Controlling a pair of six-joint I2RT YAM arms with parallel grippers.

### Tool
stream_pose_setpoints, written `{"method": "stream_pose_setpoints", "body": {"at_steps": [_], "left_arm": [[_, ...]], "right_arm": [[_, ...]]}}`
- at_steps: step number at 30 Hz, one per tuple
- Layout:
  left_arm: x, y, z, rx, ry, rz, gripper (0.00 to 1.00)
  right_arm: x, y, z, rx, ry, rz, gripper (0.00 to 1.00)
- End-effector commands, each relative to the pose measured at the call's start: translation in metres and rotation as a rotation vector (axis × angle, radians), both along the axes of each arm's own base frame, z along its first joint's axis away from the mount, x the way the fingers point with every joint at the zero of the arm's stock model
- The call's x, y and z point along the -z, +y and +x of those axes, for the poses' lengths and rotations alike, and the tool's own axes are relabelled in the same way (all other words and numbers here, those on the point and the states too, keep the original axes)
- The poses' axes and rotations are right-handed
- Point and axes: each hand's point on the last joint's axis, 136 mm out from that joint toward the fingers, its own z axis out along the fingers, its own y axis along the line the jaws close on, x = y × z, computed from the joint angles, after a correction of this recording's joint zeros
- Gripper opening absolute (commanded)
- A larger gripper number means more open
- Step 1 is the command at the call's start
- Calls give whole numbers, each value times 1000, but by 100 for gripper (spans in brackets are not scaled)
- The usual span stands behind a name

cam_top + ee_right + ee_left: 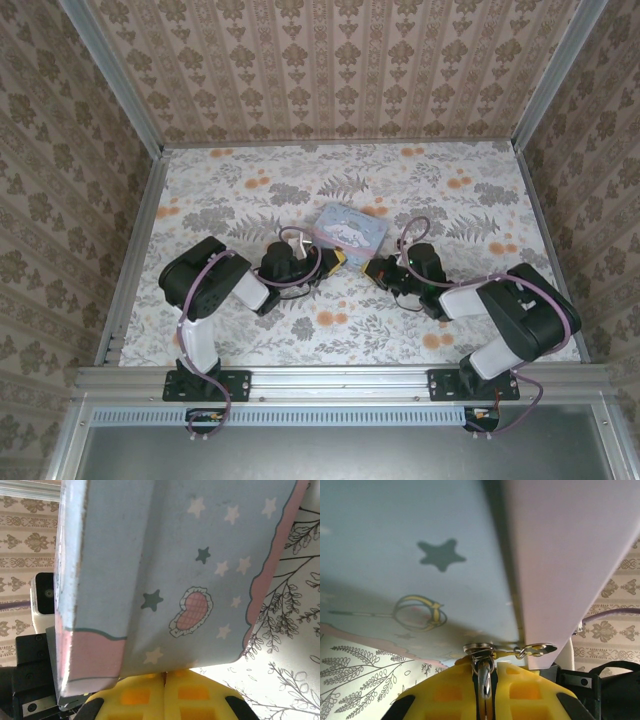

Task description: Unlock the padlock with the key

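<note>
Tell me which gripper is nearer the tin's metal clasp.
Left gripper: shut on a metal piece at the clasp. Right gripper: further right, by the tin's near edge.

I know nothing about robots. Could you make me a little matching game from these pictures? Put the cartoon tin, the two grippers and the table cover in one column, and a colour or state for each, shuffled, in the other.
Things:
1. cartoon tin
2. left gripper
3. right gripper
4. table cover

Colours or states:
a. shut on a silver metal ring
b. pale floral print with orange blotches
c. pale blue with stars and a pink edge
d. shut, nothing seen between its jaws, close up to the tin

Pairs: 1-c, 2-a, 3-d, 4-b.
</note>
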Motion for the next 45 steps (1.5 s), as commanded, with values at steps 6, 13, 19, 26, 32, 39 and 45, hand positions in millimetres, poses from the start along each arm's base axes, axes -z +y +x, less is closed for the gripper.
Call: {"method": "stream_pose_setpoints", "body": {"at_steps": [6, 13, 19, 26, 32, 39, 45], "left_arm": [[-18, -10, -7, 50, -35, -51, 0], [-20, -11, -7, 52, -36, -56, 0], [-23, -11, -9, 57, -41, -60, 0], [-26, -11, -10, 60, -45, -65, 0], [-24, -10, -11, 61, -44, -62, 0], [-21, -10, -11, 65, -42, -56, 0], [-20, -10, -11, 65, -40, -55, 0]], "right_arm": [[-17, 10, -22, -22, -43, 30, 0], [-16, 18, -28, -5, -41, 15, 0], [-13, 15, -16, 71, -20, 33, 0], [-9, 23, -5, 97, 4, 81, 0], [-7, 28, -4, 99, 9, 100, 0], [-9, 26, -10, 100, 2, 87, 0], [-14, 24, -11, 103, -7, 72, 0]]}}
